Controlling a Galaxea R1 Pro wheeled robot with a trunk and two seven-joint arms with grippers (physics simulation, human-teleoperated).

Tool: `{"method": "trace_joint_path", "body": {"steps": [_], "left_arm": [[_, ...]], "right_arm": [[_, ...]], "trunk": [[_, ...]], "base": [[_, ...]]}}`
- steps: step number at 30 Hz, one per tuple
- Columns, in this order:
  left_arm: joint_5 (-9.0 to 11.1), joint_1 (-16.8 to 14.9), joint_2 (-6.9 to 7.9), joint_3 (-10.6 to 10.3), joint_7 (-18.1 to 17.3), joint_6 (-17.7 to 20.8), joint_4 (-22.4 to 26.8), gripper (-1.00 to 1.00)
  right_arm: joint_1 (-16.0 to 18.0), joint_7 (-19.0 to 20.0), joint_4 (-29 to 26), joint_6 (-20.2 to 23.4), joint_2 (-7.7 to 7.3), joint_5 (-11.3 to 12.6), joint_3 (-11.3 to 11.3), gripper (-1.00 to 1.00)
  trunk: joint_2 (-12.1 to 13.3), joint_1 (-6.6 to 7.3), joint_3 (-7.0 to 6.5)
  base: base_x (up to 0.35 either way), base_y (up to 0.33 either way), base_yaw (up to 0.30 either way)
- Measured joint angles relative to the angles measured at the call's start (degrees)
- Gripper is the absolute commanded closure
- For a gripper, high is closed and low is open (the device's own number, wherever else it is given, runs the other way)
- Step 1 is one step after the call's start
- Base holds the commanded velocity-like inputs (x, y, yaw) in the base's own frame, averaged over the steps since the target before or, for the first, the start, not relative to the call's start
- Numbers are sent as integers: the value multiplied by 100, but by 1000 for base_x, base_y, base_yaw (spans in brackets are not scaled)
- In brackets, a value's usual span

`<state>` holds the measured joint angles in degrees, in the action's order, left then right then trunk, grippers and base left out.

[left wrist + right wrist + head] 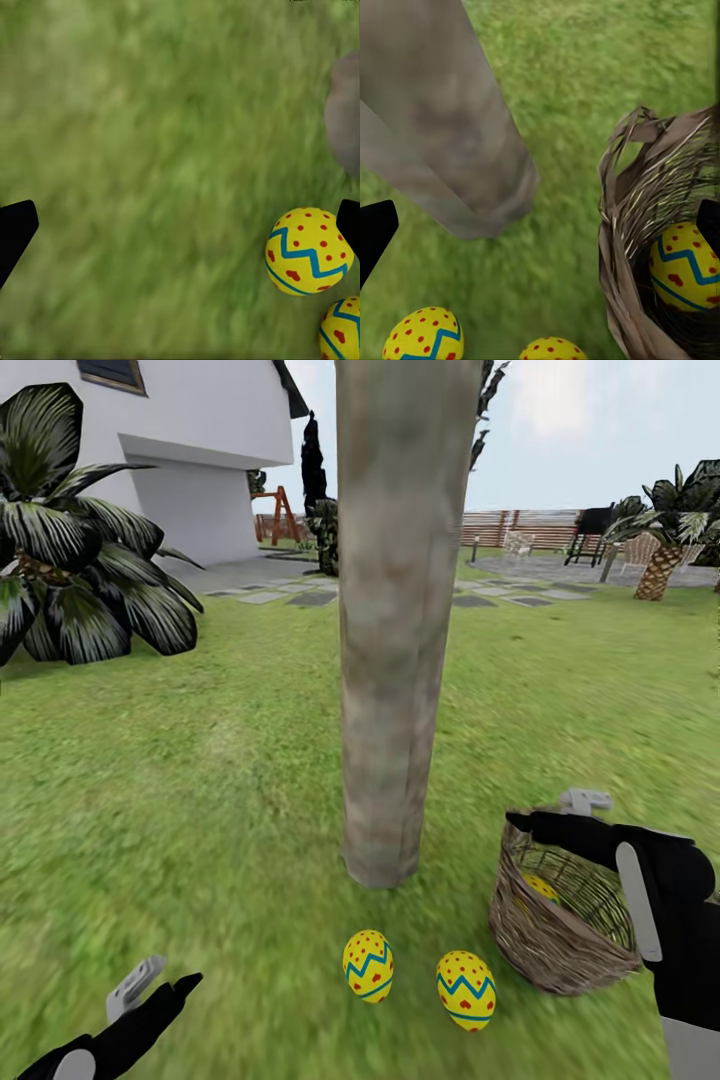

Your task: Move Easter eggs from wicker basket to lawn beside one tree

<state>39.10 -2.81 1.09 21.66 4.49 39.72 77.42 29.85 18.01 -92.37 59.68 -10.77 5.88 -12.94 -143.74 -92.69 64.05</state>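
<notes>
Mottled green grass of the lawn [200,800] spreads around the thick, straight, pale grey-brown trunk of the tree [400,620], which rises just ahead of me. Two yellow Easter eggs with blue zigzag bands and red spots lie on the grass near the foot of that trunk: one egg [368,965] nearly in front of it, the second egg [466,990] just beside the first, between it and the small round wicker basket of brown twigs [560,920]. The basket stands on the lawn to the right of the trunk, near it but apart. The third egg [690,266] lies inside the basket, low against its woven wall.

My right gripper [545,815] hangs over the basket's far rim, its fingers spread wide and empty, touching no egg. My left gripper [165,985] hovers low over bare grass, to the left of the two eggs, also spread and holding nothing.

Beyond the lawn are a white house [190,450], a dark broad-leaved palm-like plant [80,550] and grey paving stones [300,595].
</notes>
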Motion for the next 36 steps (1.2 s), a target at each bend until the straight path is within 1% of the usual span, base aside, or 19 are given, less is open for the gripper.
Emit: {"method": "trace_joint_path", "body": {"steps": [5,11,13,16,21,24,28,32,36], "left_arm": [[-7,8,-4,-15,37,-72,-78,-100],[-1,11,-9,-15,200,-89,-103,-100],[-1,11,-10,-18,233,-98,-158,-100],[-5,11,-7,-31,256,-109,-302,-100],[-12,11,-4,-39,268,-115,-401,-100],[-15,11,-3,-38,276,-116,-428,-100],[-16,11,0,-35,280,-117,-437,-100],[-18,11,4,-31,281,-117,-440,-100],[-20,8,6,-26,287,-117,-440,-100]], "right_arm": [[0,-25,49,0,4,-7,-8,-100],[-6,-52,70,0,11,-30,31,-100],[-7,-119,85,2,11,-62,29,-100],[-8,-302,189,5,8,-94,29,-100],[-8,-492,487,7,6,-124,41,-100],[-8,-540,621,8,-16,-145,41,-100],[-8,-556,665,8,-5,-145,70,-100],[-8,-565,680,8,2,-149,225,-100],[-7,-568,687,8,7,-147,362,-100]], "trunk": [[7,13,-111],[7,13,-112],[7,13,-112],[7,14,-112],[7,14,-112],[7,14,-112],[7,13,-112],[7,12,-112],[7,11,-112]], "base": [[0,0,0],[4,-9,0],[48,-125,0],[86,-225,0],[106,-278,0],[112,-306,0],[59,-318,0],[-24,-325,11],[-121,-314,152]]}}
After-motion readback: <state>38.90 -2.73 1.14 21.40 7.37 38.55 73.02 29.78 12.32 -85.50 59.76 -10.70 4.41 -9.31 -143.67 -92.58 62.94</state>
